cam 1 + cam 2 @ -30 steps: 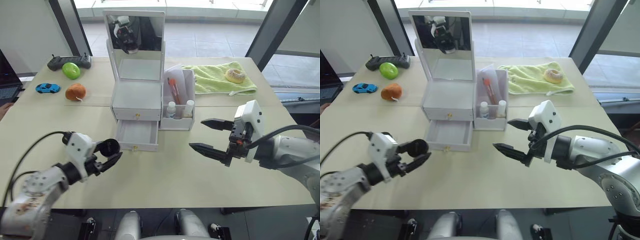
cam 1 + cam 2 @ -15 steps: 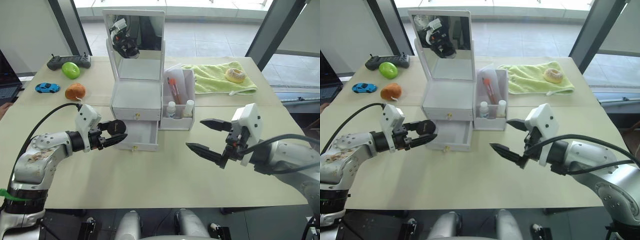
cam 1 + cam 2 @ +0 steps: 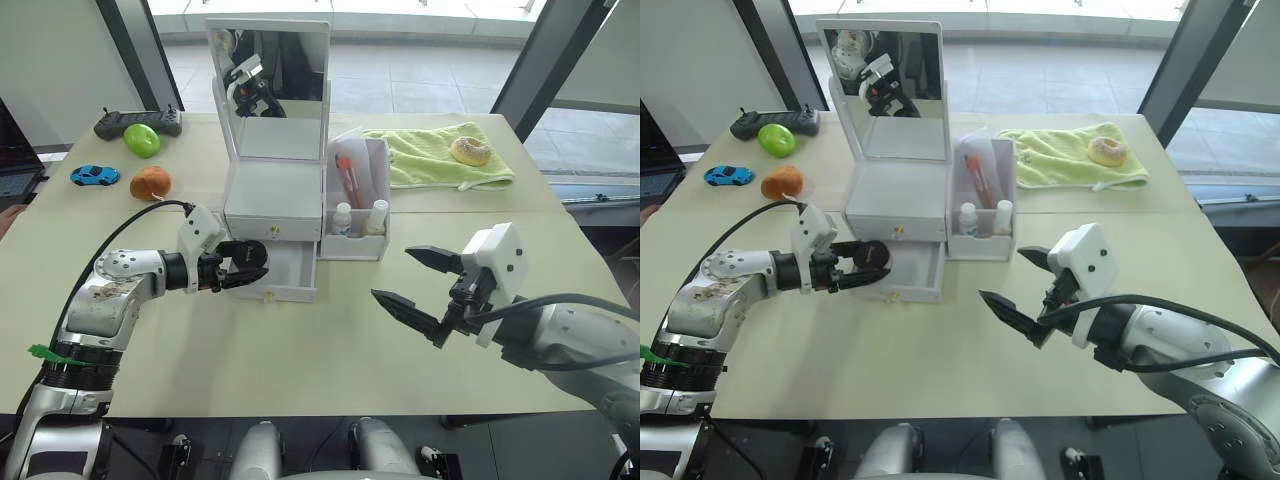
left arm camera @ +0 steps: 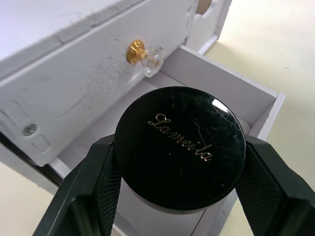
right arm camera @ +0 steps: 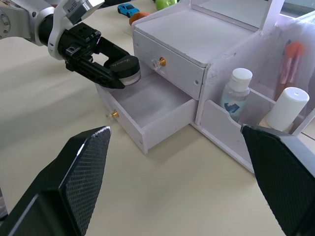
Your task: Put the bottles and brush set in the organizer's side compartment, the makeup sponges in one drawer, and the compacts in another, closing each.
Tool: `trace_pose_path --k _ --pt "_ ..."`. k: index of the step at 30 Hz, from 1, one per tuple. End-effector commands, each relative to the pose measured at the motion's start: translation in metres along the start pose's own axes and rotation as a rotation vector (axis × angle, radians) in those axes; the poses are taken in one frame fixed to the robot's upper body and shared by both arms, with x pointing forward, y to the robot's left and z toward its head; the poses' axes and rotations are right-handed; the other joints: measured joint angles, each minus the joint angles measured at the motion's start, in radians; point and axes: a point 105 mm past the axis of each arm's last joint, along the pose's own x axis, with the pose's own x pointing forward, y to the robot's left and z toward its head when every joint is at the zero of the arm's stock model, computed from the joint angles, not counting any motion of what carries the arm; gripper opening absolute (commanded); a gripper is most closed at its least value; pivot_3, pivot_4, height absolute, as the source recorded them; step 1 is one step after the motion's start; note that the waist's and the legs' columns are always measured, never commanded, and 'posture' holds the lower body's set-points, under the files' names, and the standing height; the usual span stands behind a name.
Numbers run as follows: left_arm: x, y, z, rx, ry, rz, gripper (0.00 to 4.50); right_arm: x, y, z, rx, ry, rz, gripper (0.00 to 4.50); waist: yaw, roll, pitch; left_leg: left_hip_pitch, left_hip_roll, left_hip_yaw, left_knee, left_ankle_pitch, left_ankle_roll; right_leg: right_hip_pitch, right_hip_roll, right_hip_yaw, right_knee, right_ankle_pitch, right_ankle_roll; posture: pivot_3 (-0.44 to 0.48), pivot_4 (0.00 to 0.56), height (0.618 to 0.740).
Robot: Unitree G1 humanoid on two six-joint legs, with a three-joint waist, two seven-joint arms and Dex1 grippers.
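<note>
Since a second ago the left gripper [image 3: 250,269] has travelled from just front-left of the open drawer up to the white mirrored makeup organizer [image 3: 272,190], and it now hangs over the left side of the open lower drawer [image 3: 277,270], its black fingers [image 4: 93,182] clamped on a round black compact with gold script on its lid [image 4: 180,143]. How deep the compact sits under that lid is hard to judge, as the fingers cover both flanks. What can be seen of the drawer floor is bare white; the compact hides part of it. The upper drawer with its gold knob [image 4: 137,51] is shut. In the side compartment [image 3: 357,215] stand two white-capped bottles [image 5: 234,91] and a clear pouch of brushes with an orange handle [image 3: 347,178], its contents blurred by the plastic. The right gripper [image 3: 420,288] hovers well to the right of the organizer, jaws spread wide and empty. Behind lie a green towel with a doughnut [image 3: 468,150], a green ball [image 3: 142,140], an orange fruit [image 3: 151,183], a blue toy car [image 3: 95,176] and a grey controller [image 3: 120,123]
</note>
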Motion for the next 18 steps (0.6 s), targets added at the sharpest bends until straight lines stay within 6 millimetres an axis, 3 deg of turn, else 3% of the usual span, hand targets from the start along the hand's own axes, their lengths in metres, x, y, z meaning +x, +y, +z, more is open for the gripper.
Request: trace_pose_path --k 1,6,11,18 --pt "-0.002 0.002 0.007 0.04 -0.018 0.01 2.92 -0.003 0.004 0.012 -0.036 -0.055 -0.007 4.5 0.0 0.0 0.0 0.0 0.0 0.0 0.0 0.0 0.0 0.0 0.0 0.0 0.0 0.0 0.0 0.0 0.15 0.74" --pt "-0.003 0.003 0.004 0.031 -0.007 0.02 2.92 -0.004 0.003 0.012 -0.035 -0.056 -0.011 4.5 0.0 0.0 0.0 0.0 0.0 0.0 0.0 0.0 0.0 0.0 0.0 0.0 0.0 0.0 0.0 0.0 0.15 0.74" --pt "-0.005 0.003 0.005 0.022 -0.013 0.038 4.49 -0.003 0.002 0.012 -0.035 -0.058 -0.01 4.5 0.0 0.0 0.0 0.0 0.0 0.0 0.0 0.0 0.0 0.0 0.0 0.0 0.0 0.0 0.001 0.0 0.15 0.74" --pt "-0.013 0.005 0.014 -0.011 -0.041 0.056 4.49 -0.004 0.001 0.012 -0.034 -0.057 -0.009 4.5 0.0 0.0 0.0 0.0 0.0 0.0 0.0 0.0 0.0 0.0 0.0 0.0 0.0 0.0 0.001 0.0 0.15 0.74"
